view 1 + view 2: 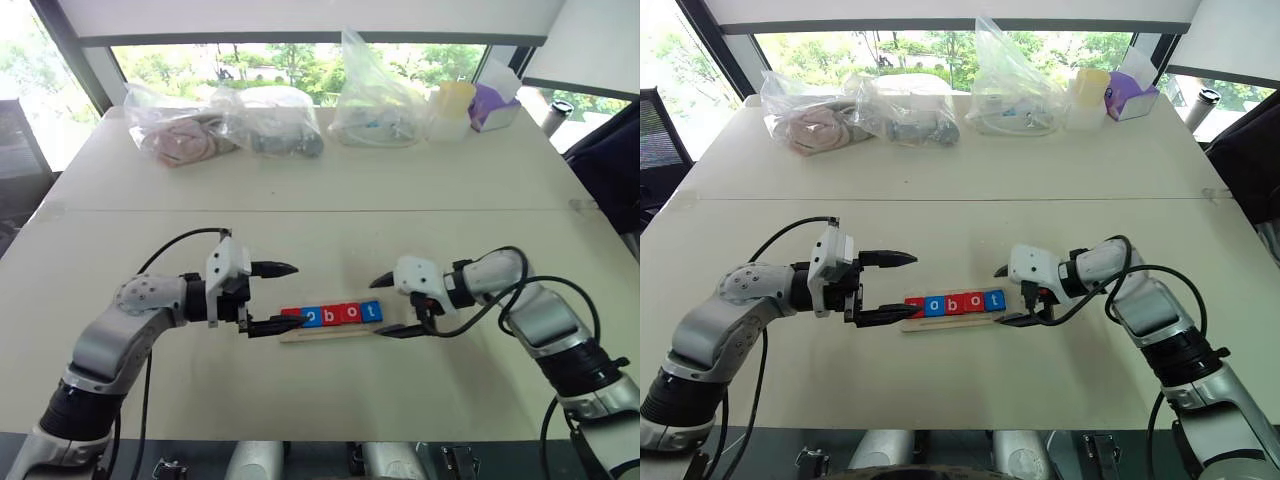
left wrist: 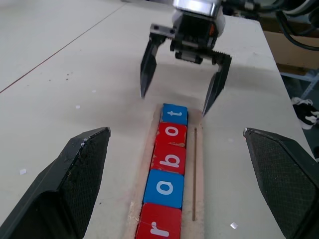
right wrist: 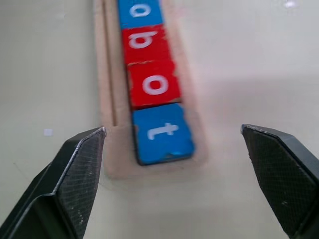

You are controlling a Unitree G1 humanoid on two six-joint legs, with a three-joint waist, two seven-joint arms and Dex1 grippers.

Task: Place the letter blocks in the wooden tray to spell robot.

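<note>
Letter blocks [image 2: 168, 164] all sit in the wooden tray [image 2: 197, 164], reading r, o, b, o, t along its length; we judge the spelling done.

Right end effector [image 3: 174, 164]: fingers spread wide, nothing between them, hanging just off the t end of the tray. Left end effector [image 1: 887, 287]: fingers spread too, empty, at the r end, lower finger close to the tray's end.

Risk: we think either lower finger could catch the tray rim while pulling away and drag or tip it, since the tray lies loose on the surface [image 1: 330, 210] near its front edge.

Materials: blocks are flat squares, glossy red or blue, white letters. Tray is pale raw wood, rounded ends, one groove beside the row. Fingers are black, finely cross-hatched pads. Surface is matte cream.
</note>
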